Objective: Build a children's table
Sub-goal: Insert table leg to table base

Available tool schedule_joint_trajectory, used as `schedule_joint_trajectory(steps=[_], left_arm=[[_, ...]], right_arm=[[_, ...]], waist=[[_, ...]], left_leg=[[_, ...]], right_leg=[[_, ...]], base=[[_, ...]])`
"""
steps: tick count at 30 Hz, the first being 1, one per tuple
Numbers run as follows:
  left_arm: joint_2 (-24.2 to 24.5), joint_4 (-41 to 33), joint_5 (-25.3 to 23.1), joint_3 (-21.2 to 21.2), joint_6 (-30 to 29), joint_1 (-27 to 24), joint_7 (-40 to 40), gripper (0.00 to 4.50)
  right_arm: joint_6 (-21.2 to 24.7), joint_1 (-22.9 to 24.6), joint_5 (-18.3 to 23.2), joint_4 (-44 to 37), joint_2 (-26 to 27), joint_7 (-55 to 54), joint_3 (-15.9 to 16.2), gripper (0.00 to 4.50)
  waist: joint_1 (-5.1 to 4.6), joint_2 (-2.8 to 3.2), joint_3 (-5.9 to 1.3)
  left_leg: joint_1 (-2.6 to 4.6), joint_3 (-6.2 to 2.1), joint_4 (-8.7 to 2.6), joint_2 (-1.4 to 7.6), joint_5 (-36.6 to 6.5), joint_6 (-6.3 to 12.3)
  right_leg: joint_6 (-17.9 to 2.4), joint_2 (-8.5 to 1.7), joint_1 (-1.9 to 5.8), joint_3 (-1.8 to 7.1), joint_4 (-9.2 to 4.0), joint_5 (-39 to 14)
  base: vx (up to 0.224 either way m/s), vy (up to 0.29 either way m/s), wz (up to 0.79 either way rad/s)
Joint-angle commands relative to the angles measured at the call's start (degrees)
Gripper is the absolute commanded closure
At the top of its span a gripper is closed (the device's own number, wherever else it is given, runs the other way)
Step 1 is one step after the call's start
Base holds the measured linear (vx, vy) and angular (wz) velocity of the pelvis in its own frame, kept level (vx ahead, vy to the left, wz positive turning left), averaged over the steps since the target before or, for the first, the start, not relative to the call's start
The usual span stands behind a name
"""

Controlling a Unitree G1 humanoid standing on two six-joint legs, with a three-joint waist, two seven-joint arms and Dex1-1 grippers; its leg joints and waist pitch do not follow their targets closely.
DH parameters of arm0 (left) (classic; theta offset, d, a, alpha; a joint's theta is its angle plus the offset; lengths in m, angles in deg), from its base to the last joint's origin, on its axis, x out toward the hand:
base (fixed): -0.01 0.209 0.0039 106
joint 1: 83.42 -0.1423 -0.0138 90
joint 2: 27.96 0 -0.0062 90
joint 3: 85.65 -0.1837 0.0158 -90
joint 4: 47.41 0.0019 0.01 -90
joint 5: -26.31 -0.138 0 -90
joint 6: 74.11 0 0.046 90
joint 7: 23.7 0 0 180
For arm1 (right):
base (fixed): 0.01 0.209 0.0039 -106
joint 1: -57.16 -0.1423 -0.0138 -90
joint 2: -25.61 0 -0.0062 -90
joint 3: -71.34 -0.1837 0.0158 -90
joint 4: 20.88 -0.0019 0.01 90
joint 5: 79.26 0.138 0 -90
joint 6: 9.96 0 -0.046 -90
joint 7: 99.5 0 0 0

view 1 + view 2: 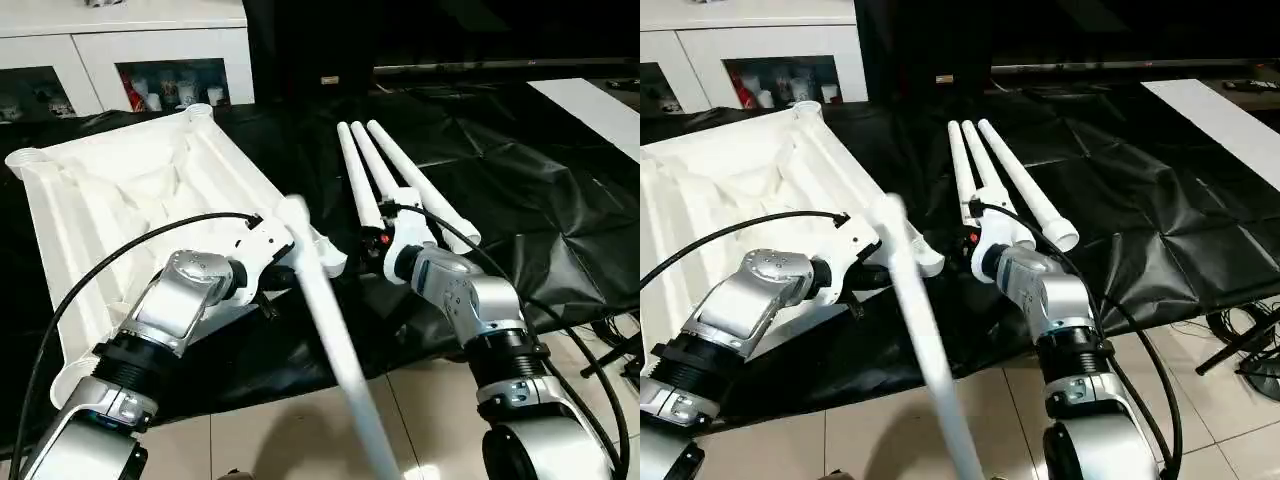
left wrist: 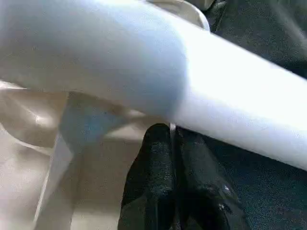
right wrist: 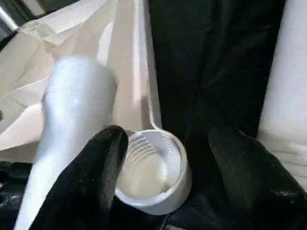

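Nearest me, one leg (image 1: 335, 340) runs from the near edge up toward the tabletop's near right corner socket (image 3: 152, 179), and my left claw (image 2: 173, 143) grips the tabletop's edge with its two black fingers (image 2: 153, 172) shut together, so I judge it is bracing the tabletop rather than clamping the leg. My right claw (image 3: 168, 177) hovers just beside that socket with its fingers (image 3: 91, 177) spread and nothing between them. The tabletop (image 1: 110, 215) lies ribbed side up on the left of the black sheet (image 1: 520, 210), which covers a raised table rather than the floor. Right of it, three more legs (image 1: 385, 175) lie side by side, reaching away from me. To do this step well, I would steady the socket rim with the right claw, line the leg's tip squarely over the opening, then push straight along the leg's axis; any tilt risks jamming or skidding the tabletop. Farthest back stands a white cabinet (image 1: 160, 45).
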Motion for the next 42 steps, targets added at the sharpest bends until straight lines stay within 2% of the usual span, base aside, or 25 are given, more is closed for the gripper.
schedule_joint_trajectory(steps=[1,21,22,24,26,31,32,33,35,37,38,39,40,42], left_arm=[[0.0,0.2,-1.4,-0.7,-2.2,-1.0,-2.0,4.50],[0.3,1.2,-1.2,-0.3,-1.8,-0.4,-2.8,4.50],[0.3,1.3,-1.2,-0.3,-1.8,-0.4,-2.8,4.50],[0.5,1.1,-1.2,-0.3,-1.8,-0.4,-2.7,4.50],[0.6,1.0,-1.2,-0.3,-1.9,-0.5,-2.7,4.50],[0.8,1.0,-1.3,-0.2,-1.8,-0.6,-2.7,4.50],[0.8,1.0,-1.3,-0.2,-1.8,-0.6,-2.7,4.50],[0.8,1.0,-1.3,-0.2,-1.8,-0.7,-2.7,4.50],[0.8,1.0,-1.2,-0.2,-1.8,-0.7,-2.7,4.50],[0.9,1.0,-1.2,-0.2,-1.7,-0.7,-2.6,4.50],[0.9,1.0,-1.2,-0.3,-1.7,-0.7,-2.6,4.50],[0.9,1.0,-1.3,-0.3,-1.7,-0.7,-2.5,4.50],[0.9,1.0,-1.3,-0.4,-1.7,-0.7,-2.5,4.50],[1.0,1.0,-1.3,-0.4,-1.6,-0.8,-2.5,4.50]], right_arm=[[-0.3,-0.9,-0.7,1.2,-0.1,-1.2,-0.3,1.36],[-0.7,-0.7,-0.7,0.5,-0.4,-1.1,-0.4,1.36],[-1.0,-1.1,-0.5,0.8,-0.6,-1.1,-0.8,1.20],[-1.0,-1.8,-0.1,0.4,-1.2,-1.7,-1.8,1.20],[-0.9,-2.0,0.0,0.0,-1.4,-2.2,-2.3,0.94],[0.1,-3.6,0.7,-2.9,-2.4,-2.9,-3.5,0.65],[1.0,-3.7,1.0,-3.7,-2.6,-2.3,-3.4,0.65],[2.2,-3.6,1.5,-4.8,-2.7,-1.4,-3.2,0.41],[6.6,-3.5,4.1,-8.1,-2.8,0.8,-3.3,0.29],[11.1,-3.1,6.3,-11.2,-3.4,3.7,-2.2,0.20],[13.6,-2.4,7.0,-13.0,-4.2,5.5,-0.6,0.03],[19.3,-0.5,8.3,-17.6,-6.5,9.3,3.9,0.03],[19.9,-0.3,8.4,-18.1,-6.8,9.7,4.4,0.03],[24.5,0.9,7.7,-20.7,-8.8,10.1,8.4,0.03]], waist=[[0.17,0.32,-3.74],[0.20,0.50,-3.83],[0.20,0.48,-3.82],[0.23,0.48,-3.84],[0.19,0.48,-3.83],[0.24,0.37,-3.87],[0.23,0.41,-3.85],[0.18,-0.08,-3.82],[0.26,0.32,-3.73],[0.36,0.27,-3.82],[0.42,0.29,-3.81],[0.35,0.16,-3.75],[0.47,0.21,-3.78],[0.53,0.18,-3.78]], left_leg=[[-0.12,-0.20,-3.97,1.27,-6.3,-0.33],[-0.20,-0.24,-3.86,1.19,-6.0,-0.17],[-0.15,-0.22,-3.86,1.19,-6.1,-0.13],[-0.14,-0.22,-3.85,1.20,-6.2,-0.16],[-0.10,-0.22,-3.85,1.18,-6.1,-0.22],[-0.20,-0.20,-3.76,1.05,-5.3,0.13],[-0.17,-0.20,-3.76,1.07,-5.5,0.23],[-0.19,-0.13,-3.77,1.09,-5.6,0.38],[-0.25,-0.22,-3.81,1.09,-5.7,0.67],[-0.16,-0.26,-3.80,1.18,-5.8,0.77],[-0.16,-0.26,-3.81,1.23,-5.8,0.68],[-0.17,-0.26,-3.83,1.22,-5.8,0.68],[-0.11,-0.31,-3.80,1.18,-5.6,0.75],[-0.25,-0.38,-3.87,1.24,-5.3,0.50]], right_leg=[[-11.0,-3.48,3.54,3.42,-3.86,-5.6],[-11.0,-3.38,3.67,3.36,-3.78,-4.7],[-11.1,-3.38,3.64,3.35,-3.81,-4.5],[-11.2,-3.43,3.66,3.37,-3.80,-4.6],[-11.2,-3.36,3.66,3.37,-3.76,-4.5],[-11.0,-3.28,3.79,3.34,-3.65,-3.7],[-10.9,-3.29,3.79,3.35,-3.71,-4.0],[-10.8,-3.27,3.78,3.36,-3.81,-4.4],[-10.5,-3.21,3.81,3.37,-3.80,-5.0],[-10.2,-3.27,3.86,3.38,-3.82,-5.2],[-10.1,-3.30,3.78,3.38,-3.86,-5.2],[-10.1,-3.14,3.83,3.37,-3.87,-5.1],[-10.1,-3.03,3.91,3.30,-3.83,-4.8],[-9.5,-3.14,3.92,3.33,-3.83,-4.5]], base=[[0.000,0.000,0.00],[0.000,0.000,0.00],[0.000,0.000,0.00],[0.000,0.000,0.00],[0.000,0.000,0.00],[0.000,0.000,0.00],[0.000,0.000,0.00],[0.000,0.000,0.00],[0.000,0.000,0.00],[0.000,0.000,0.00],[0.000,0.000,0.00],[0.000,0.000,0.00],[0.000,0.000,0.00],[0.000,0.000,0.00]])
